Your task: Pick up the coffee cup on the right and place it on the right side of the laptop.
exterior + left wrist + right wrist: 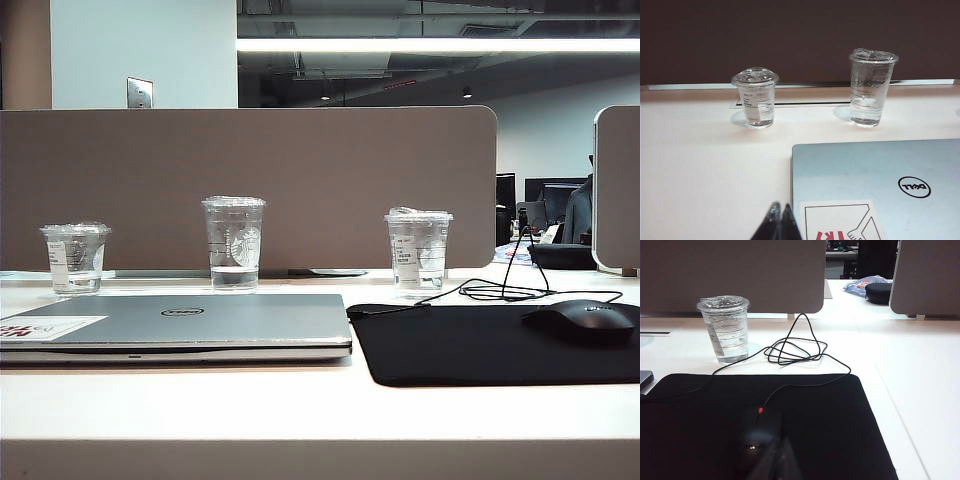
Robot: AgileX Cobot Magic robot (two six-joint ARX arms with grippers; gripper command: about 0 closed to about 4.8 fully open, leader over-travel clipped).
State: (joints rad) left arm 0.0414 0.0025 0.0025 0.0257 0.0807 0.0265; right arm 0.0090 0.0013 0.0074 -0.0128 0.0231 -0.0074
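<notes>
Nothing grasped yet; both arms parked low at the near edge, well apart from the cups. Left gripper (pixel 780 222) seen only as dark fingertips pressed together, closed on nothing, hovering near the laptop's (pixel 180 325) left near corner. Right gripper (pixel 782 460) blurred over the mouse (pixel 757 432), tips meeting, closed and empty. Target coffee cup (pixel 418 250) standing upright at the far side of the desk, right of the laptop, just beyond the far left corner of the black mouse pad (pixel 500 345); clear plastic, lidded, white printed label, a little clear liquid at the bottom. Risks, as a guess: wrong pick, since two other clear cups sit further left, the logo cup (pixel 234 243) and the squat cup (pixel 75 258); thin plastic wall likely to buckle or slip under a hard pinch; black cable (pixel 795 347) looped just right of the cup could snag a finger on approach or drag the mouse; reaching over the mouse and pad with a shut gripper could knock the cup over and spill. Drop zone right of the laptop mostly taken by the pad, so a tilted set-down on its edge is possible.
</notes>
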